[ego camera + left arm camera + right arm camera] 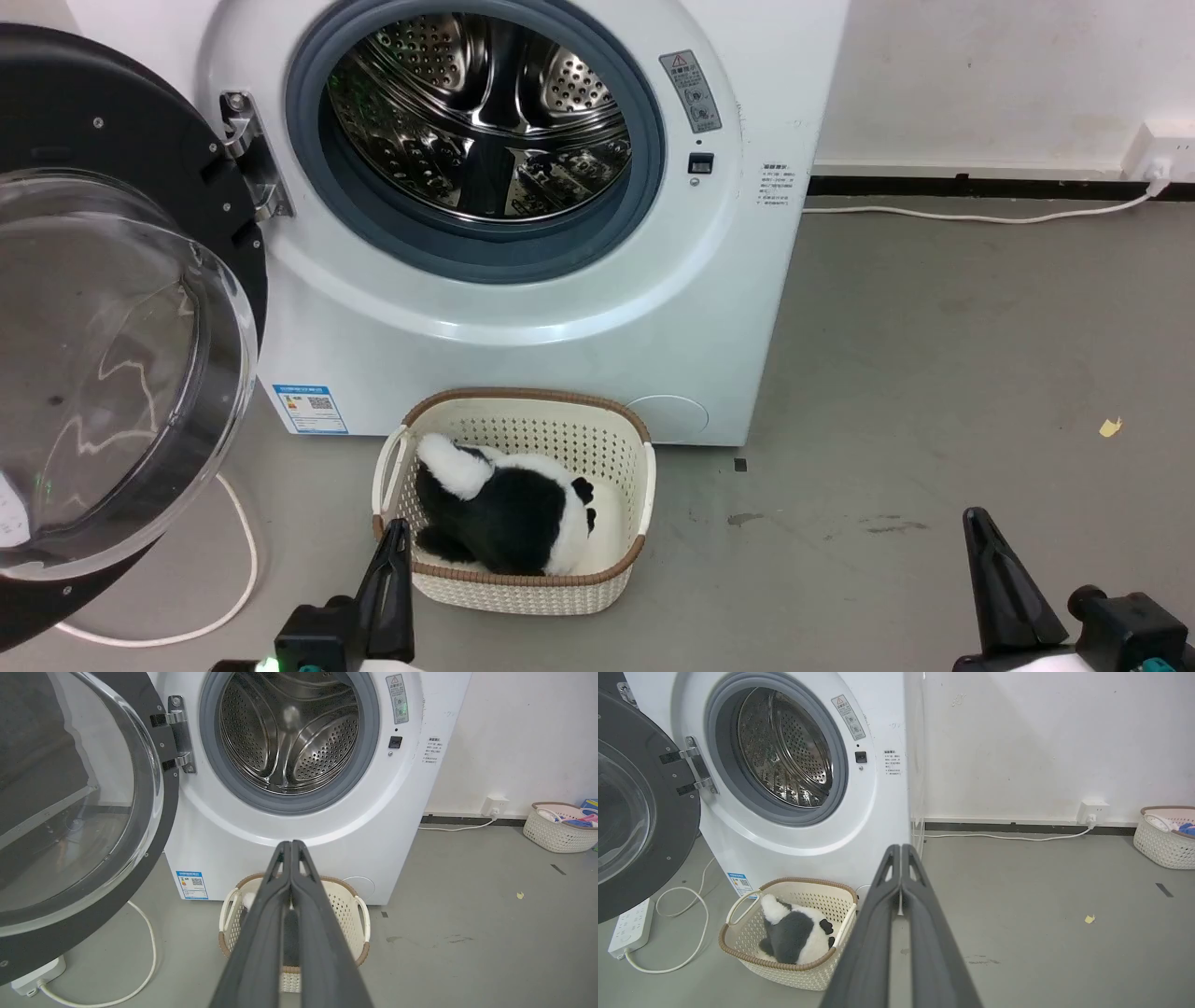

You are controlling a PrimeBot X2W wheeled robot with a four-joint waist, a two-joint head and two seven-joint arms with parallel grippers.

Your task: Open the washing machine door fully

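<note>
The washing machine door [103,373] stands swung wide open on its hinge [250,154] at the machine's left, black rim and bulging clear window [70,812] facing me. The door [640,816] also shows at the left of the right wrist view. The steel drum [485,112] with its grey rubber ring lies exposed. My left gripper [397,532] is low at the bottom, shut and empty, its fingertips [290,845] pressed together, in front of the basket. My right gripper [976,518] is low at the right over bare floor, shut and empty, fingertips [900,848] together. Neither touches the door.
A cream basket [635,439] holding a black-and-white plush [509,509] sits on the floor before the machine. A white cable [238,560] and power strip [628,928] lie left. Another basket [1164,837] stands by the right wall near a socket [1094,809].
</note>
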